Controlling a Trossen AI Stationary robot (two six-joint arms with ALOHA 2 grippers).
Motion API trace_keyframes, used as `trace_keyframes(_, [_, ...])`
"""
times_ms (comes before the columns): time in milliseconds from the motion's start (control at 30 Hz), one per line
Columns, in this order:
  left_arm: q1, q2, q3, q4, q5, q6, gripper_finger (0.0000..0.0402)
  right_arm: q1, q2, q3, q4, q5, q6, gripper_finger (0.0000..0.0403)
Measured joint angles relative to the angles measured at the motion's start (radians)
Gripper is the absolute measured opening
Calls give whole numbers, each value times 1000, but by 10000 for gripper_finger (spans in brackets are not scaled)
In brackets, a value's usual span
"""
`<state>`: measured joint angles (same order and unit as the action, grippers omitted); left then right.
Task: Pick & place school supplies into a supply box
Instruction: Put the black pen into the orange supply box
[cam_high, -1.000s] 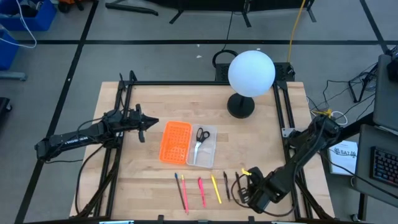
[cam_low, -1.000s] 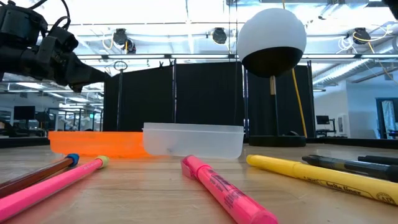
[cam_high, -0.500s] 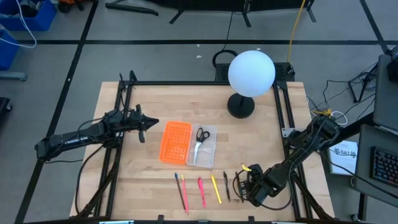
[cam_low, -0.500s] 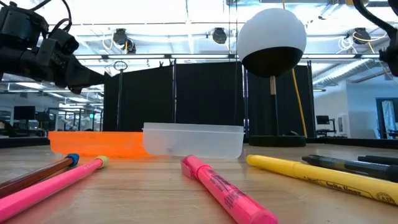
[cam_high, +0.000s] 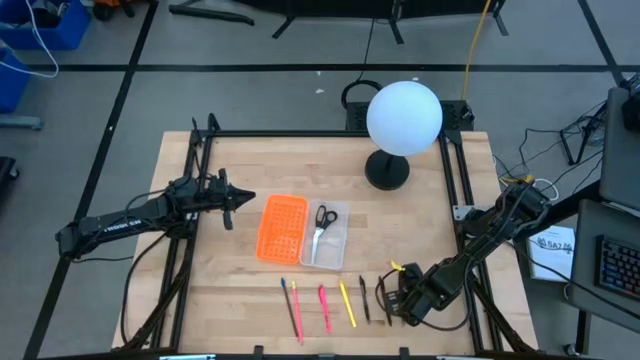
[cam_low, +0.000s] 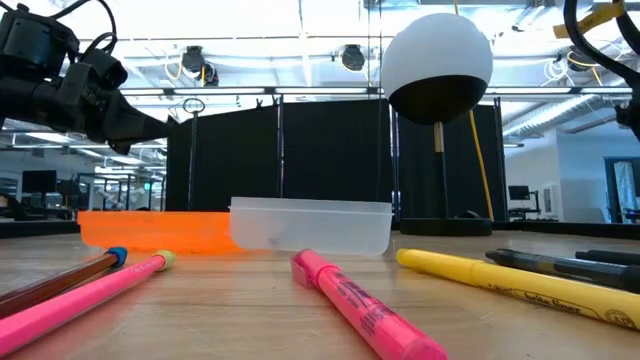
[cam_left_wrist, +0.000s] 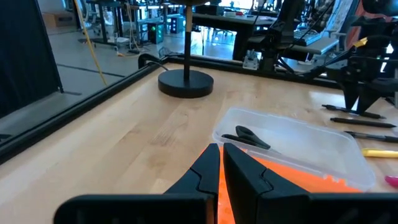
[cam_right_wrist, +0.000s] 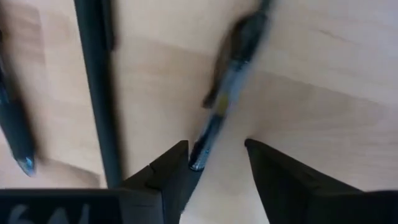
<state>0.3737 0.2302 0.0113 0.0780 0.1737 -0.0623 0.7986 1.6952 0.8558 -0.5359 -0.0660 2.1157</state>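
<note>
R tool (cam_right_wrist: 214, 163) is hovering low over the wooden counter (cam_high: 250, 160) w/ fingers partly open, gripping nothing, a thin dark pen (cam_right_wrist: 227, 93) lying just ahead betw. them. L tool (cam_left_wrist: 220, 163) is waiting beside the shallow clear plastic supply box (cam_high: 326, 236), pressed together, empty; black-handled scissors (cam_high: 322, 222) are lying inside. Yellow marker (cam_low: 515, 285) print is not legible.
</note>
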Motion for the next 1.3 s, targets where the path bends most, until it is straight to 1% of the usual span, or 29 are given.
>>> trace_keyframes(100, [0,0,0,0,0,4,31,0,1,-32,5,-38,-18,152])
trace_keyframes(267, [0,0,0,0,0,5,31,0,-1,-55,7,-43,-81,121])
trace_keyframes(367, [0,0,0,0,0,-3,31,-1,-1,-58,3,-44,-114,92])
trace_keyframes(567, [0,0,0,-1,9,-30,31,-1,-1,-59,-2,-45,-176,20])
trace_keyframes(667, [0,0,0,-7,9,-31,31,-1,-1,-59,1,-44,-190,20])
trace_keyframes(767, [0,0,0,-10,9,-30,31,-1,-6,-61,8,-43,-194,33])
trace_keyframes(867, [0,0,0,-10,8,-25,31,-9,-44,-65,24,-35,-211,37])
trace_keyframes(967, [0,0,0,-9,8,-23,31,-18,-125,-66,72,30,-217,25])
trace_keyframes(1033, [0,0,0,-8,8,-18,31,-31,-183,-72,65,143,-238,19])
trace_keyframes(1133, [0,0,0,-8,-2,2,31,-67,-289,-67,111,306,-303,19])
trace_keyframes(1233, [0,0,0,-4,-29,5,31,-120,-376,-67,127,353,-396,19])
trace_keyframes(1300, [0,0,0,-4,-47,5,31,-175,-423,-68,165,382,-468,19])
